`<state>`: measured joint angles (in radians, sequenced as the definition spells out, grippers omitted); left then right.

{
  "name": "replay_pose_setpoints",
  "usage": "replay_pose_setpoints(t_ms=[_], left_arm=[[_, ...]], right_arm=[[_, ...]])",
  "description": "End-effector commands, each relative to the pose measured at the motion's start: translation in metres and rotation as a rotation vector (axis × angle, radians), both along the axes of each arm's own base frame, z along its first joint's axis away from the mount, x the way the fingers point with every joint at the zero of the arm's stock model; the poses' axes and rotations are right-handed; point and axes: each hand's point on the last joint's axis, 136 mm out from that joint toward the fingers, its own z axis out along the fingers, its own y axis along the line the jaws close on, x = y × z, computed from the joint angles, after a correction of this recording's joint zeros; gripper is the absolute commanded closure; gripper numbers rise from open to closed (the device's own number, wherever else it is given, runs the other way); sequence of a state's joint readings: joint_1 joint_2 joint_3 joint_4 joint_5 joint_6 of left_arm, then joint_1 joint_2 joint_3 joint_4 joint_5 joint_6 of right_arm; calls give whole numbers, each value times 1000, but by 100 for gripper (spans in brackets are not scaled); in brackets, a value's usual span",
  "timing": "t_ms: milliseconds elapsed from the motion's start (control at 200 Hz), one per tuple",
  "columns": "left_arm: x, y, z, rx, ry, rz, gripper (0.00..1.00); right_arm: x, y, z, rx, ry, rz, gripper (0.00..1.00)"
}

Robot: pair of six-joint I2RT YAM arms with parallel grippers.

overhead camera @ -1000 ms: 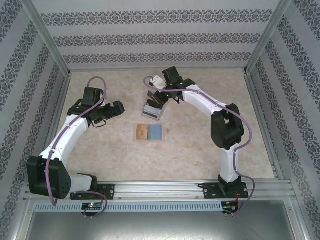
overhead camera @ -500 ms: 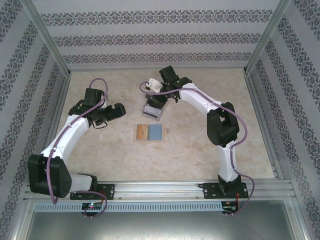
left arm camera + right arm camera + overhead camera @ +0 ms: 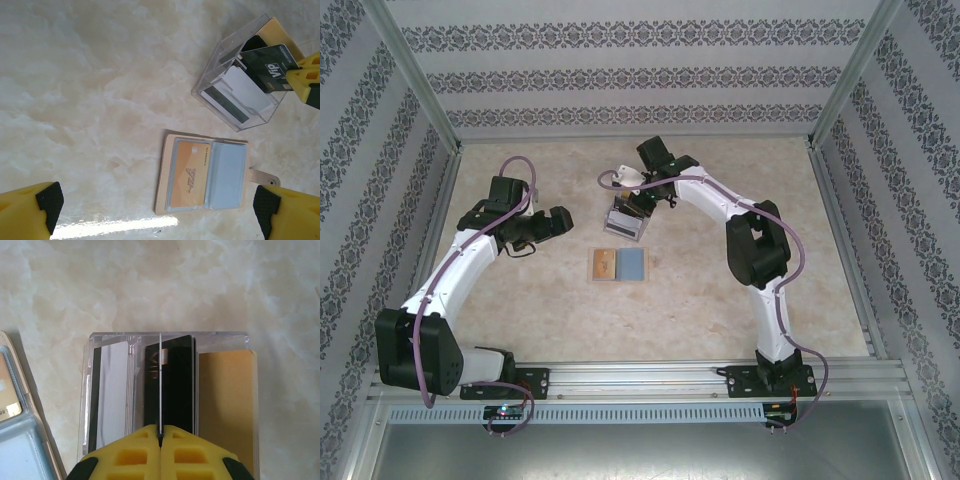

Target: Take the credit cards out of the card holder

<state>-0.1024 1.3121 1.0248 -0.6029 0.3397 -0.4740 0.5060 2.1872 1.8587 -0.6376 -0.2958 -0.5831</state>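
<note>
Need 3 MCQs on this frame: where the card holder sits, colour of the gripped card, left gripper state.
1. In the top view, the card holder sits where relative to the open wallet?
A) on it
B) beyond it, farther from the arm bases
C) nearer the bases

2. The card pinched by the right gripper is:
A) orange
B) white
C) dark

3. The left gripper is:
A) open, empty
B) shut on a card
C) shut on the wallet

1 B: the holder lies past the wallet, apart from it.
2 C: the left wrist view shows it dark.
3 A: its fingers stand far apart, gripping nothing.
</note>
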Motion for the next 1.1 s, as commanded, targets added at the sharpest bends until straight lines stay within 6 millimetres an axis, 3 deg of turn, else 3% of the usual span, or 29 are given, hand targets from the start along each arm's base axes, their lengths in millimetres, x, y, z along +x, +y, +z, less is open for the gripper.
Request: replay_pose_setpoints(t_ms=[0,145,375,465,599,829,919,989,1094], left_arm=[[-7,3,-5,0,34,-11,1],[-8,1,-5,-10,27,-15,1],[-11,-1,-5,-25,24,-17,1],[-14,-1,-8,-26,26,-15,1],[-17,5,-13,-7,31,13,1],[-17,7,-19,-24,32,57,1],[-14,3,-18,-49,23,54,1],[-13,5,-19,-43,23,72,0],[-9,6,-19,-50,12,86,0]], right_arm=[[6,-3,8,-5,-7,-5,85],[7,-5,22,4,-25,-45,63],[0,-10,61,71,-55,-163,59],[-9,-13,76,109,-64,-273,52],[-31,-20,83,165,-31,-506,43],[-96,-7,50,317,231,-753,38],[-117,9,28,315,326,-789,39],[-137,33,15,327,440,-733,43],[-149,49,-8,318,501,-753,44]])
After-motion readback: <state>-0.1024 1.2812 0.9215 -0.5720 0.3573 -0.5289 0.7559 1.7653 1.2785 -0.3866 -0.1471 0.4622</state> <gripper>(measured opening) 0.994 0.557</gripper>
